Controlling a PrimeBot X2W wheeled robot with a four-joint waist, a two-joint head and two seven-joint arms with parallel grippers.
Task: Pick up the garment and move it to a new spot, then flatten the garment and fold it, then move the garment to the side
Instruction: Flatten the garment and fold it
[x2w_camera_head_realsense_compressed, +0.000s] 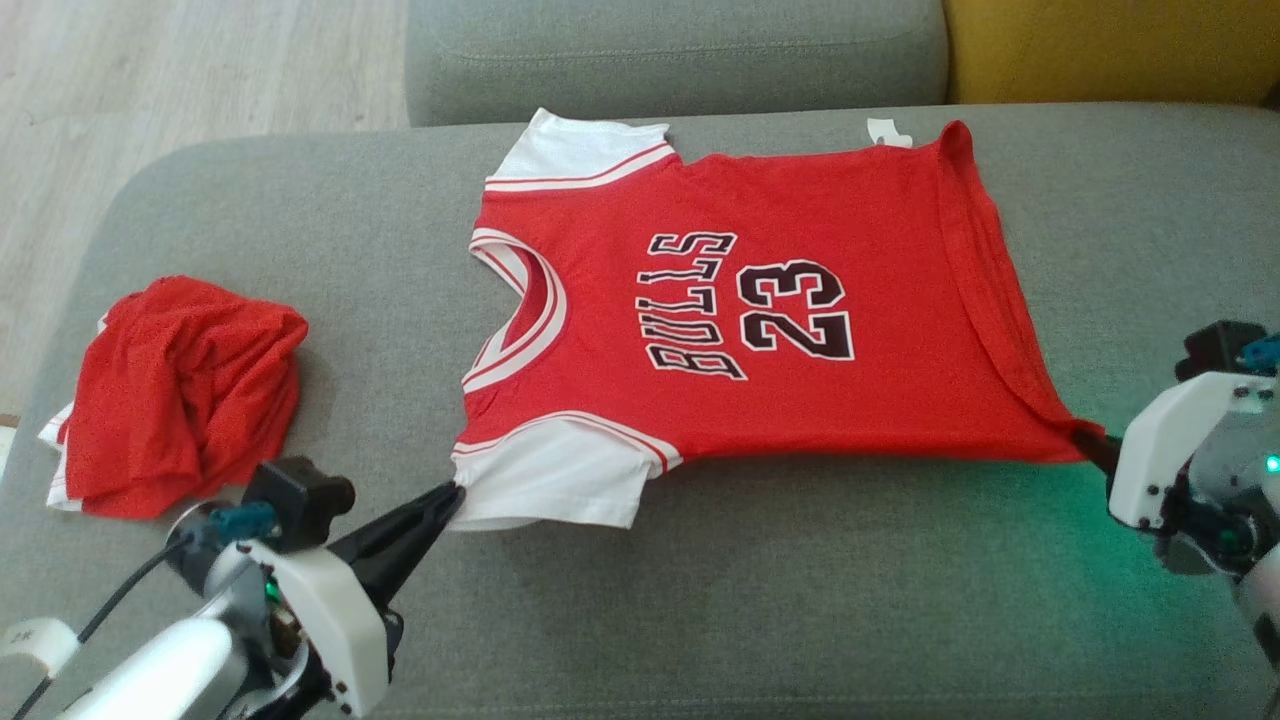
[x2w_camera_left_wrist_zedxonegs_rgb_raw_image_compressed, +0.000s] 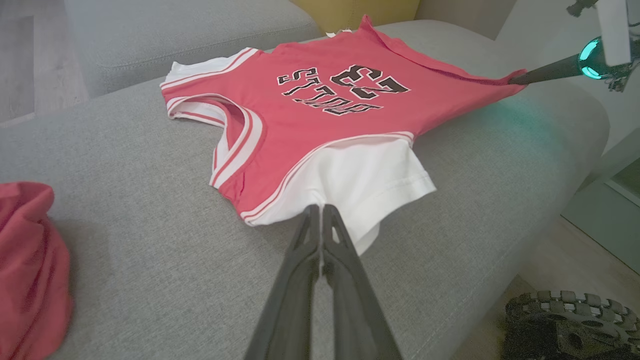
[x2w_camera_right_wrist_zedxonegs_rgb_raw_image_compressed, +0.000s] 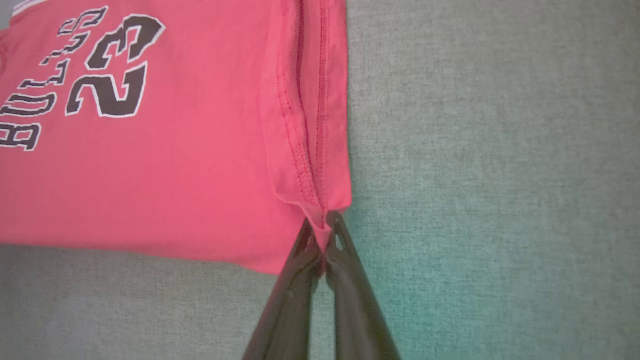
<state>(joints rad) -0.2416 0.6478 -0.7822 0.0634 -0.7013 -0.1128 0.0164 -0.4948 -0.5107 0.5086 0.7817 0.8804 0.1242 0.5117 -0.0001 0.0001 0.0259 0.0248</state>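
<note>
Firmly left gripper (x2w_camera_head_realsense_compressed: 455, 492) and right gripper (x2w_camera_head_realsense_compressed: 1087, 441) pinch jersey (x2w_camera_head_realsense_compressed: 880, 400) on grey sofa (x2w_camera_head_realsense_compressed: 800, 600); floor (x2w_camera_head_realsense_compressed: 150, 80) beyond.

Reaches in from lower left with left claw (x2w_camera_head_realsense_compressed: 455, 492), fingers pinched together on shirt (x2w_camera_head_realsense_compressed: 600, 410) sleeve. Reaches in from right edge with right claw (x2w_camera_head_realsense_compressed: 1085, 440), fingers clamped on hem corner. Holds both low, wide apart.

A broad grey couch seat (x2w_camera_head_realsense_compressed: 760, 600) spreads across the foreground, with a grey back cushion (x2w_camera_head_realsense_compressed: 680, 50) behind it and a yellow cushion (x2w_camera_head_realsense_compressed: 1100, 50) just beside that. Pale wood floor (x2w_camera_head_realsense_compressed: 180, 70) lies beyond its left end. A green glow (x2w_camera_head_realsense_compressed: 1000, 510) tints the fabric at the right.
</note>
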